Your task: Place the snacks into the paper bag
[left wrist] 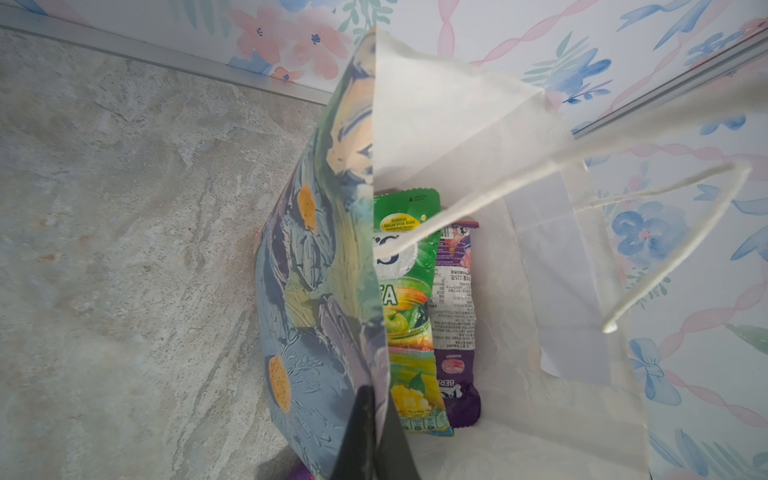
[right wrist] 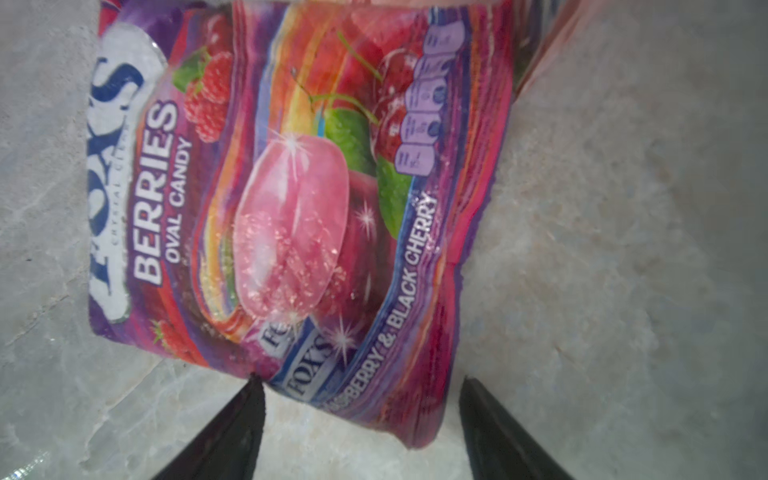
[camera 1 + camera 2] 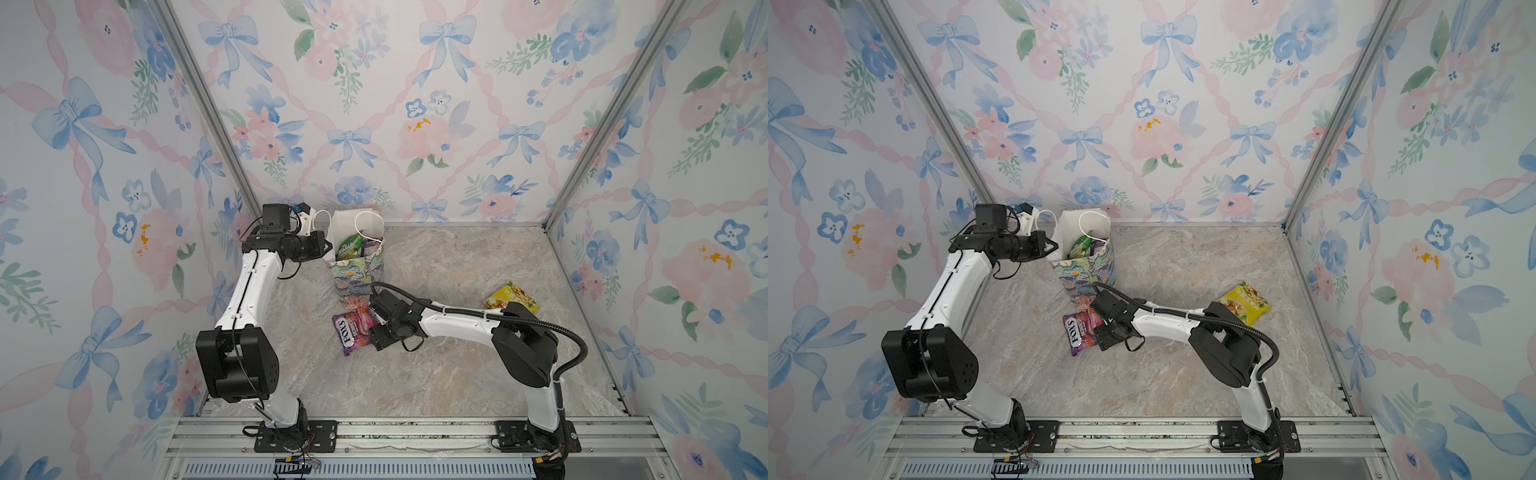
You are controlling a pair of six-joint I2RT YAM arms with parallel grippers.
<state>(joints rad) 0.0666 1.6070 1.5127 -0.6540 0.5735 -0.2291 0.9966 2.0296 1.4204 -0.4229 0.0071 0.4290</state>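
The paper bag (image 3: 360, 272) (image 3: 1091, 272) stands upright at the back, floral outside and white inside. My left gripper (image 1: 374, 432) (image 3: 329, 246) is shut on the bag's near wall at the rim. Inside the bag, a green packet (image 1: 409, 291) and a purple packet (image 1: 455, 332) stand side by side. On the floor in front of the bag lies a purple FOX'S Berries packet (image 2: 291, 187) (image 3: 351, 332) (image 3: 1079, 332). My right gripper (image 2: 361, 382) is low over it and open, with one corner of the packet between its fingers. A yellow packet (image 3: 513, 296) (image 3: 1246, 301) lies far right.
The bag's white cord handles (image 1: 665, 266) hang loose over its mouth. Floral walls enclose the marble floor (image 3: 457, 365) on three sides, and the bag stands near the back wall. The right arm's black cable (image 3: 573, 332) loops above its elbow.
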